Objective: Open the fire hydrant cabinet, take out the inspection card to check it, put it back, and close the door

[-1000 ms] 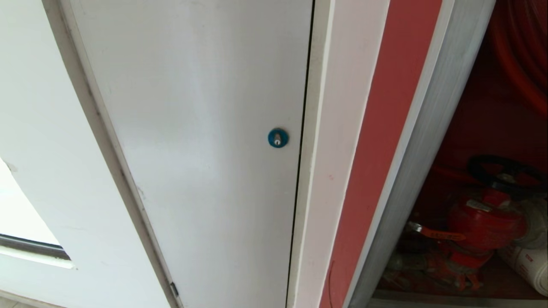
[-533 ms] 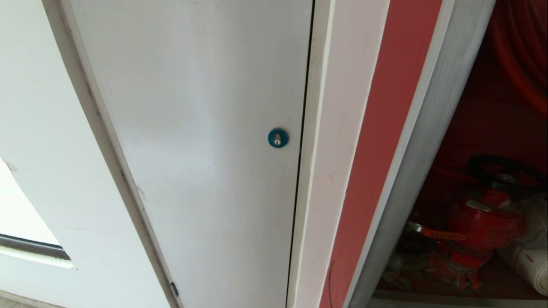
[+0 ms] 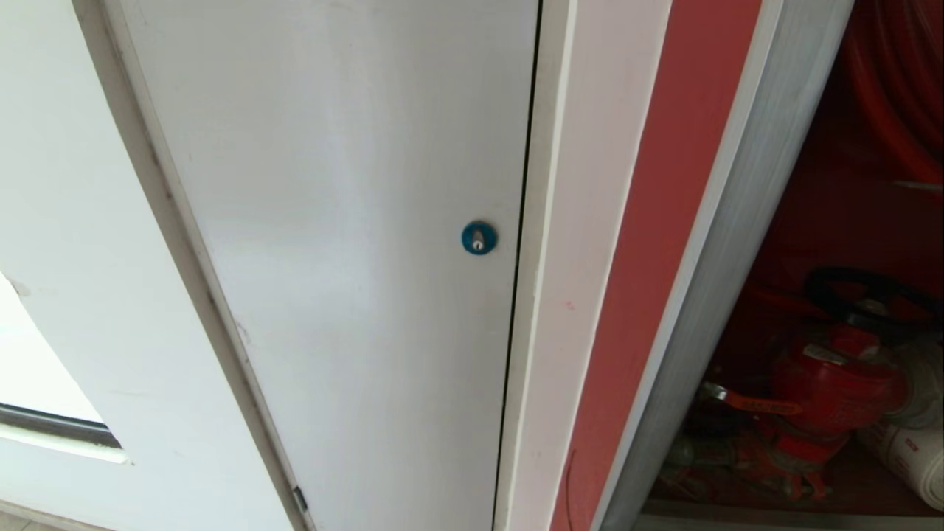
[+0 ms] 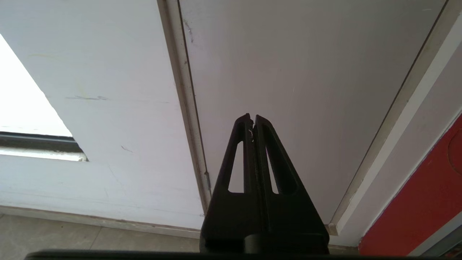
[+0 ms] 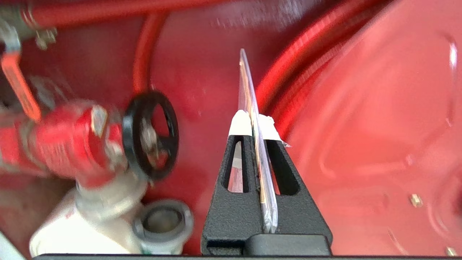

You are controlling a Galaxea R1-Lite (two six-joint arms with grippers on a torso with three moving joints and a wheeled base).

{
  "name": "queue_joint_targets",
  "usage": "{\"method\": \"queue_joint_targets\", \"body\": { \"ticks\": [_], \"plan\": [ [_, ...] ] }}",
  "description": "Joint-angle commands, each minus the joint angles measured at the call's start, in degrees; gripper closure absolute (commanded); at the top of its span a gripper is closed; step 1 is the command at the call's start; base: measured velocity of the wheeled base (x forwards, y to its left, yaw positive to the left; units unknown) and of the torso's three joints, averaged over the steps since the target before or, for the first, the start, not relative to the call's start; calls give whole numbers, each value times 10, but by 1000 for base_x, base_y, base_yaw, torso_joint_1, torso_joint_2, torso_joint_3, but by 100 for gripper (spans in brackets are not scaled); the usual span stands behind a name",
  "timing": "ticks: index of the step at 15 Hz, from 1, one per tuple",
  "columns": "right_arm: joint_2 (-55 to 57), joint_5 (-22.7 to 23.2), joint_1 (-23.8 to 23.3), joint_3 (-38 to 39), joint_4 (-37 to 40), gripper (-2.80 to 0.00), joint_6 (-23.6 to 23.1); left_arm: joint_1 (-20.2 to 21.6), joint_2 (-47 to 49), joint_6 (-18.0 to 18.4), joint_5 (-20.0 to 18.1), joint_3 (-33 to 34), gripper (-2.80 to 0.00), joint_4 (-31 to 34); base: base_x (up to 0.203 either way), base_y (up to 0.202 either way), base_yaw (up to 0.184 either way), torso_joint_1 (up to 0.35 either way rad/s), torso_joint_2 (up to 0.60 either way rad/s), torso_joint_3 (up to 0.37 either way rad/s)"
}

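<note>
The fire hydrant cabinet [image 3: 737, 221] stands open at the right of the head view, silver-framed with a red interior. A red valve [image 3: 833, 383] and a white rolled hose [image 3: 907, 450] sit low inside it. In the right wrist view my right gripper [image 5: 254, 121] is inside the cabinet, shut on the inspection card [image 5: 248, 86]. The card is seen edge-on and sticks out past the white-taped fingertips. The valve [image 5: 68, 141] with its black handwheel [image 5: 151, 134] lies to one side and the red hose reel [image 5: 379, 126] to the other. My left gripper [image 4: 252, 119] is shut and empty. The door is out of view.
A plain pale grey panel [image 3: 332, 258] with a blue round lock [image 3: 479, 237] fills the middle of the head view, and the parked left gripper points at that panel [image 4: 306, 90]. A white and red wall strip [image 3: 641, 258] separates it from the cabinet. The hose coupling [image 5: 162, 224] sits below the handwheel.
In the head view a thin pale edge has appeared at the far right inside the cabinet, in front of the red reel. Everything else is unchanged.
</note>
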Motion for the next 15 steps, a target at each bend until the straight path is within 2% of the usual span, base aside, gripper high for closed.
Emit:
{"method": "queue_joint_targets", "body": {
  "ticks": [1,4,10,15],
  "plan": [
    [28,5,0,26,-32,0,-3,0,1,0,-1,0,0,0,0,0,0,0,0,0],
    [55,1,0,55,-71,0,-4,0,1,0,-1,0,0,0,0,0,0,0,0,0],
    [89,-21,-15,77,-83,0,-4,0,1,0,-1,0,0,0,0,0,0,0,0,0],
    [120,-20,-83,99,-135,0,-15,0,1,0,-1,0,0,0,0,0,0,0,0,0]
  ]
}}
